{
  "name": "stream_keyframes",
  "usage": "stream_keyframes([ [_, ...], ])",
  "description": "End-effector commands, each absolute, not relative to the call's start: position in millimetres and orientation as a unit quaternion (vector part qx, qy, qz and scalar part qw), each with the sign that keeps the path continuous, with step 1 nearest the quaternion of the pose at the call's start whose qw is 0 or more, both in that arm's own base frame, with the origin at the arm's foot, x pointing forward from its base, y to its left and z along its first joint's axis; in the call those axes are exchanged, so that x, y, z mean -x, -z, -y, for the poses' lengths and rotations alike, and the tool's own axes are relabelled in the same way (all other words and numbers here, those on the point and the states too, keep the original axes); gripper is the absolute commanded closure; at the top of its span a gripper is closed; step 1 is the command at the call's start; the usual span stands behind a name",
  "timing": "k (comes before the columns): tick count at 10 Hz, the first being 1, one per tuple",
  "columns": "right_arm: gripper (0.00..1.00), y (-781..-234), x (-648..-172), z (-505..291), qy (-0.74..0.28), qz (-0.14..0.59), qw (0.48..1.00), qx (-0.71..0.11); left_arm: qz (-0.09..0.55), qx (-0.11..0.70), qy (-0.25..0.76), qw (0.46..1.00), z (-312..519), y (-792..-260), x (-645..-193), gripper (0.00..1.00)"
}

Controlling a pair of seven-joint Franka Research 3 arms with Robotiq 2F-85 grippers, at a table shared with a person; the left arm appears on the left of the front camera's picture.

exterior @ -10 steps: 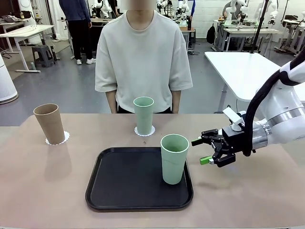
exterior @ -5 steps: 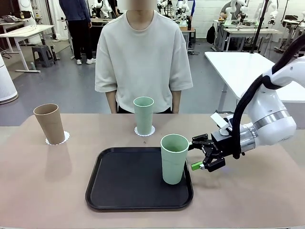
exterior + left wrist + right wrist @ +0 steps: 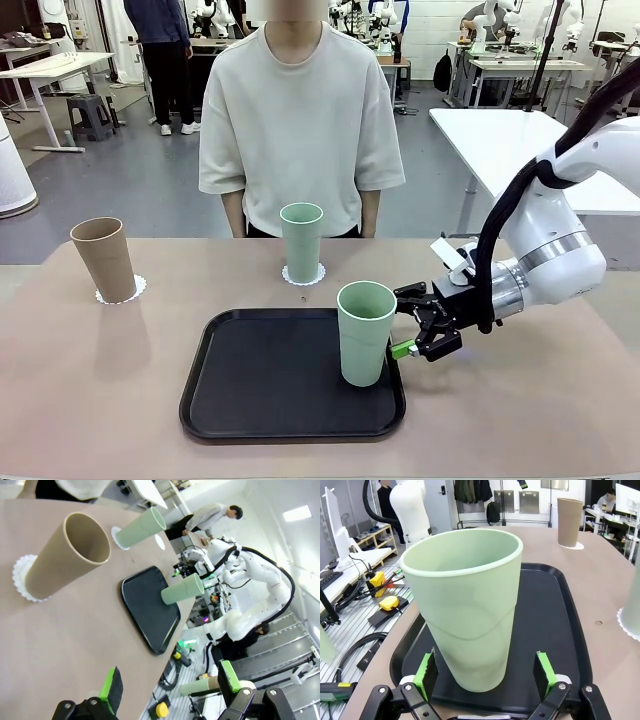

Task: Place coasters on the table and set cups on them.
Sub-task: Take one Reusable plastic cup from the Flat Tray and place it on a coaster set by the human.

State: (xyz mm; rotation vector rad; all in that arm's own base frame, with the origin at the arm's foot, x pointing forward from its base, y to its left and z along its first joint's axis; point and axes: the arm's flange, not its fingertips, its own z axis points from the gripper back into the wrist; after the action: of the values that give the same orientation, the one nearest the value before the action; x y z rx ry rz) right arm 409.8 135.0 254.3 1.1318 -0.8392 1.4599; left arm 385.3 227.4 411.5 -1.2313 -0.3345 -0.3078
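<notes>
A pale green cup (image 3: 365, 332) stands upright on the black tray (image 3: 290, 375). My right gripper (image 3: 402, 322) is at this cup's right side, open. In the right wrist view the cup (image 3: 470, 605) looms between the two green pads (image 3: 426, 672), with gaps on both sides. A tan cup (image 3: 103, 258) stands on a white coaster (image 3: 120, 291) at the table's far left. Another green cup (image 3: 301, 242) stands on a coaster (image 3: 303, 275) at the far middle. My left gripper (image 3: 170, 685) hangs open above the table's left side, holding nothing.
A person stands at the far edge of the beige table (image 3: 520, 400), hands out of sight. The tray takes up the front middle. White tables and other equipment stand behind, off to the right.
My right gripper has moved left, closing in on the green cup on the tray, still open. The cups and the person have not moved.
</notes>
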Motion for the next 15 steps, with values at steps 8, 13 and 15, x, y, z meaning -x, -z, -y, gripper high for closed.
stream_keyframes([
  [8, 0.0, -240.4, -408.0, -158.4, -0.607, 0.34, 0.523, -0.492, 0.154, 0.571, 0.145, 0.793, -229.5, -413.2, -385.2, 0.0],
  [13, 0.0, -236.0, -409.2, -170.5, -0.601, 0.343, 0.505, -0.516, 0.154, 0.571, 0.145, 0.793, -229.5, -413.2, -385.2, 0.0],
  [15, 0.0, -234.1, -409.4, -176.0, -0.6, 0.339, 0.5, -0.524, 0.154, 0.571, 0.145, 0.793, -229.5, -413.2, -385.2, 0.0],
])
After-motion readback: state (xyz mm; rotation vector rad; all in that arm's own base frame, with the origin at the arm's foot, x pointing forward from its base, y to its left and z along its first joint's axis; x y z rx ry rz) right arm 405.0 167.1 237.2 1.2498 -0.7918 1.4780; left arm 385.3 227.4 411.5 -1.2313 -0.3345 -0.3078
